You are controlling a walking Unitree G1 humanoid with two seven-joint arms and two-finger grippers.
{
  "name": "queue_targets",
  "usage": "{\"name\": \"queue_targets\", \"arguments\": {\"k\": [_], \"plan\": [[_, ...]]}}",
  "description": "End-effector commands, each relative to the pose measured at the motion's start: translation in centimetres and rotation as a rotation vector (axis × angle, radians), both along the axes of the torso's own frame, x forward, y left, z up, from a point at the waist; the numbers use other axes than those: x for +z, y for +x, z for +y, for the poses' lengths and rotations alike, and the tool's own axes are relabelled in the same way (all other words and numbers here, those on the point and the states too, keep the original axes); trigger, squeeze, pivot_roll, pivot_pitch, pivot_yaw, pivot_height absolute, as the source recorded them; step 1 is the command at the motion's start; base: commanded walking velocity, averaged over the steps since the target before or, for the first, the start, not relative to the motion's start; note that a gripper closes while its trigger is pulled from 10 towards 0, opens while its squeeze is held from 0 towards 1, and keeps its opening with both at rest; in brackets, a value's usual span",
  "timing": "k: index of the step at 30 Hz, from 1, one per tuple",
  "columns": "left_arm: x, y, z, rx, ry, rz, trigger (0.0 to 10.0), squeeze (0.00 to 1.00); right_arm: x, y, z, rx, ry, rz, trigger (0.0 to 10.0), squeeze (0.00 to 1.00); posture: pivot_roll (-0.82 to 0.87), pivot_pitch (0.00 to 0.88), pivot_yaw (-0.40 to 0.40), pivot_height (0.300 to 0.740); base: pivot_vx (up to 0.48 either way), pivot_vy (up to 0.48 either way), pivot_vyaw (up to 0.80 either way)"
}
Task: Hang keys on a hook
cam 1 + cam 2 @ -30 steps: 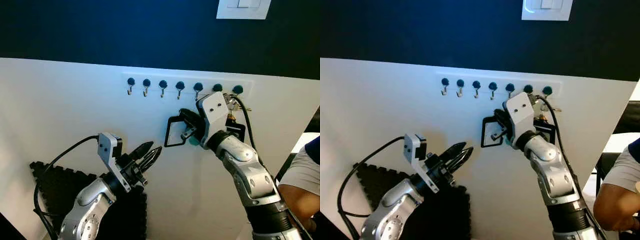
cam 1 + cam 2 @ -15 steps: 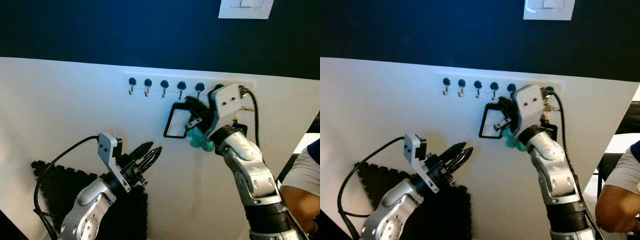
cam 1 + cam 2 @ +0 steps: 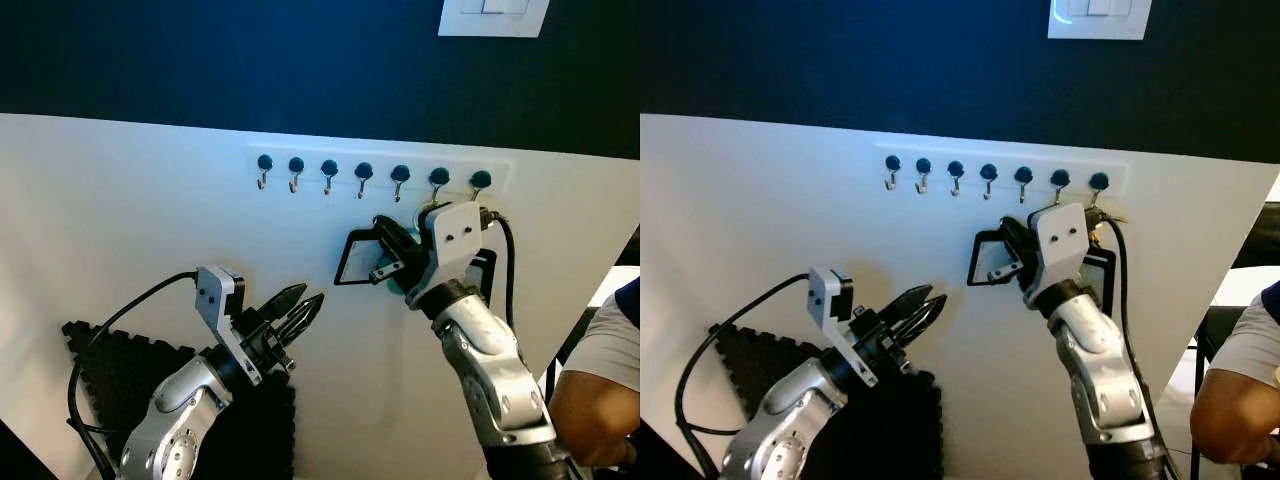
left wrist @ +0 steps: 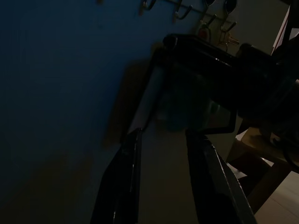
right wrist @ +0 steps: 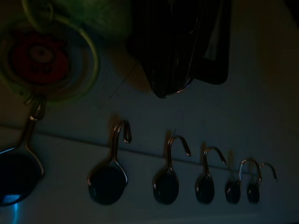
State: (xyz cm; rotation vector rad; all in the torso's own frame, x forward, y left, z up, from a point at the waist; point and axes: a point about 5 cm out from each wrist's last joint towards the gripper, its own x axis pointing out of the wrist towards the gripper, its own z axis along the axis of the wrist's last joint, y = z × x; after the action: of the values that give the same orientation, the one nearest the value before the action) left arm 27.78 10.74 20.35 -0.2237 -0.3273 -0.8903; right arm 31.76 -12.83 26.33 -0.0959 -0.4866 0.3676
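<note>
Hooks point(image 3: 363, 176) ran in a row of seven along the white rail point(image 3: 300, 152) fixed near the top edge of the white wall panel, each with a dark round knob. Just below that row, under the fifth and sixth hooks, the right gripper point(image 3: 385, 262) was raised against the panel. Its jaws pointed toward the robot's left, and how far apart they stood could not be told. A black rectangular loop point(image 3: 352, 262) stood out from its tip, flat against the wall, and a small patch of teal showed just behind it. In the right wrist view a pale green key ring point(image 5: 70, 51) with a red tag hung from the nearest hook, close beside the gripper's dark fingers point(image 5: 175, 46); the keys themselves could not be made out.

Lower on the panel, well apart from the hooks, the left gripper point(image 3: 300, 310) hovered with its jaws slightly parted and nothing between them. A black foam mat point(image 3: 120, 370) lay at the lower left corner, and a white switch plate point(image 3: 494, 15) sat on the dark wall above. A person's leg point(image 3: 600, 405) showed at the right edge.
</note>
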Motion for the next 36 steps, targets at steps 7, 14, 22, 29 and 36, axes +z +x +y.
{"name": "queue_targets", "arguments": {"k": [7, 14, 22, 29, 36], "plan": [[-0.5, 0.0, 0.0, -0.005, 0.020, 0.016, 10.0, 0.00, 2.9, -1.0, -0.4, -0.029, 0.052, -0.178, 10.0, 0.00, 0.03, 0.076, 0.027, 0.740, 0.000, 0.000, 0.00], [-0.5, 0.0, 0.0, -0.006, 0.011, 0.017, 10.0, 0.00, 4.2, -0.6, -1.4, -0.089, 0.068, -0.222, 10.0, 0.00, 0.03, 0.079, 0.027, 0.740, 0.000, 0.000, 0.00], [-0.5, 0.0, 0.1, -0.004, 0.014, 0.017, 10.0, 0.00, 3.6, 0.6, -2.5, -0.182, 0.043, -0.167, 10.0, 0.00, 0.04, 0.081, 0.025, 0.740, 0.000, 0.000, 0.00], [-0.5, 0.0, 0.1, -0.002, 0.018, 0.017, 10.0, 0.00, 3.0, 0.8, -2.5, -0.180, 0.036, -0.133, 10.0, 0.00, 0.04, 0.080, 0.027, 0.740, 0.000, 0.000, 0.00], [-0.5, 0.1, 0.2, 0.001, 0.020, 0.016, 10.0, 0.00, 2.7, 0.6, -1.4, -0.116, 0.007, -0.133, 10.0, 0.00, 0.04, 0.081, 0.027, 0.740, 0.000, 0.000, 0.00]]}}
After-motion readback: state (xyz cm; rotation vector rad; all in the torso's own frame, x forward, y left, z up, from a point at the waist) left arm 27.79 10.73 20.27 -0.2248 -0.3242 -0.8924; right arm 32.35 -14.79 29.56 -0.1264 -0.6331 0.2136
